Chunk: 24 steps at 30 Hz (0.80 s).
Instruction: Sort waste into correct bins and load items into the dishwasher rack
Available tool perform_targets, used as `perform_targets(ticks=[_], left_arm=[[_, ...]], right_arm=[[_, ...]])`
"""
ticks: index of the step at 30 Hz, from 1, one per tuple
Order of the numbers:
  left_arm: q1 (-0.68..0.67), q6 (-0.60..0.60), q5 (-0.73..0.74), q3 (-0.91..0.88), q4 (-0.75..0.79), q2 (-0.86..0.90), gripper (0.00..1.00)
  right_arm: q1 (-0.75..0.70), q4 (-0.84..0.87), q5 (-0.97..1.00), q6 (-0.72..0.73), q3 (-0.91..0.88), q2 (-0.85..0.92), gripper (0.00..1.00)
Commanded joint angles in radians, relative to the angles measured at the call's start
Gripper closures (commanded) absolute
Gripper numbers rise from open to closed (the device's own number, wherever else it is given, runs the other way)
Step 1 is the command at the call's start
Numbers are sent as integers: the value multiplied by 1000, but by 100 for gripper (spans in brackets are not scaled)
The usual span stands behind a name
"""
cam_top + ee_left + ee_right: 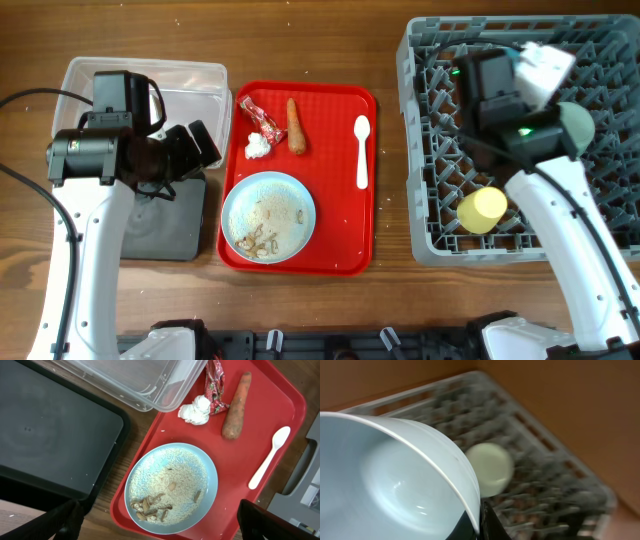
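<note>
The right end effector (479,525) is clamped on the rim of the light blue bowl (395,480), one dark finger on each side of the bowl's wall. The bowl is tilted and held in the air over the far part of the dishwasher rack (430,150). Its inside looks clean. Below it in the blurred wrist view, the small yellow-green cup (482,210) lies among the pegs near the rack's front edge. The pale green bowl (577,125) sits in the rack just beside the right arm, partly hidden by it.

The left end effector (195,148) is spread wide and holds nothing. It hovers over the place where the clear tub (200,75) meets the black tray (165,225). In its wrist view the two fingertips sit at the bottom corners, with the light blue plate (172,487) between them further down.

That plate rests on the front left part of the red serving tray (345,100). Pale food scraps (150,507) and bits of rice are spread across it. Beyond the plate the crumpled tissue (196,410) touches the red-and-white wrapper (215,385), and the carrot (236,406) lies just beside them. The white spoon (267,457) lies apart, toward the tray's right edge. The tub, both trays and the rack all stand on the wooden tabletop (390,300).
</note>
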Motion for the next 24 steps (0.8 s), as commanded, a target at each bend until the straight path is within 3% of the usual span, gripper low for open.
perform_targets(ticks=[1,5,16,24], left_arm=[[3,-2,-9,6,0,-14,0],[3,-2,-9,6,0,-14,0],[3,-2,-9,6,0,-14,0],[3,-2,-9,6,0,-14,0]], right_arm=[[-130,-13,118,-22,-22,35,96],[-217,-10,98,-21,-22,71,96],[-219,5,164,-77,-23,344,96],[-204,24,103,-125,-23,364,96]])
